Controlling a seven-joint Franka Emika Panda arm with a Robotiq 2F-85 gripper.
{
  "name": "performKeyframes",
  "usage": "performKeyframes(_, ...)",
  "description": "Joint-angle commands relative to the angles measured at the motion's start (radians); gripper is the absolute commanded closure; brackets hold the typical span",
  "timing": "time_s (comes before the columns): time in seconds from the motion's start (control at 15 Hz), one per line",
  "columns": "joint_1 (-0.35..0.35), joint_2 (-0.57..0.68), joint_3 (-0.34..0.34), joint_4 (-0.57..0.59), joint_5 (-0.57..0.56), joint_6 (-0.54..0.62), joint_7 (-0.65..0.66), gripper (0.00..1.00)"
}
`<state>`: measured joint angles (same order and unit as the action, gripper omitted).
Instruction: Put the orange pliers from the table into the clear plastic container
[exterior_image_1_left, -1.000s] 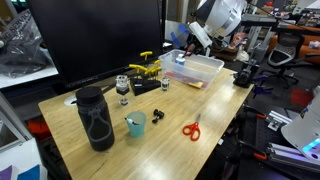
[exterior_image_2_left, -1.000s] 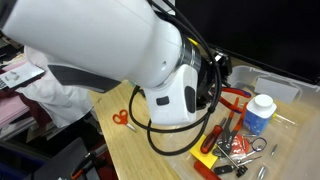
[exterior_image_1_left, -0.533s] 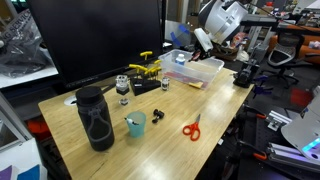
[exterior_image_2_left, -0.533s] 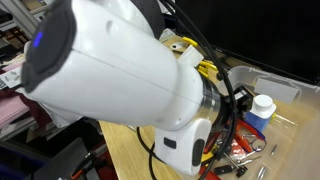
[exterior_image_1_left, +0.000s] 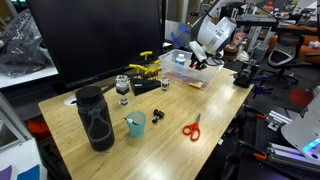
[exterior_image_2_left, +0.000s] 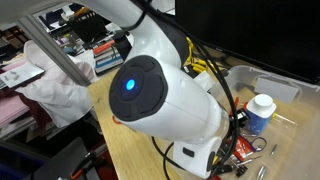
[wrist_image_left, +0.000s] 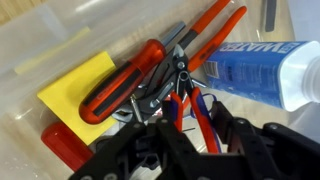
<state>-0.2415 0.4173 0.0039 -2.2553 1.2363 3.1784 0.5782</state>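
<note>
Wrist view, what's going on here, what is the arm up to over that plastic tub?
The robot arm's gripper hangs over the clear plastic container, which sits near one end of the table. Its fingers look apart, with the orange pliers' handles between them. The orange pliers are inside the container among other tools, beside a blue-labelled bottle and a flat yellow piece. Judging by that, the pliers are already in the container.

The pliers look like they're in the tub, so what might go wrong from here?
The gripper hangs over a crowded tub; moving off, it may snag the pliers on the red-handled tools tangled with them. A bump might also roll the blue bottle beside them.
</note>
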Motion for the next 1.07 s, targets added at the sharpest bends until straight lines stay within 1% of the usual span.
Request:
performKeyframes(0.0,-0.036,0.031,0.031,0.038,0.023,-0.024,-0.034,0.31)
performKeyframes(0.13,-0.04,0.035,0.039,0.041,0.024,-0.027,-0.037,0.18)
performKeyframes(0.2,-0.039,0.034,0.04,0.037,0.021,-0.03,-0.034,0.09)
performKeyframes(0.27,-0.038,0.028,0.042,0.032,0.017,-0.033,-0.038,0.04)
performKeyframes(0.33,-0.009,0.04,0.019,0.027,0.0,-0.005,-0.001,0.01)
performKeyframes(0.4,-0.007,0.04,0.02,0.027,-0.001,-0.004,-0.001,0.15)
performKeyframes(0.53,-0.006,0.041,0.02,0.025,-0.001,-0.003,0.0,0.01)
performKeyframes(0.73,-0.006,0.041,0.019,0.025,-0.001,-0.003,0.0,0.0)
performKeyframes(0.87,-0.006,0.019,0.031,0.016,-0.001,-0.014,-0.016,0.0)
performKeyframes(1.0,0.007,-0.011,0.043,-0.002,0.003,0.006,-0.025,0.0)
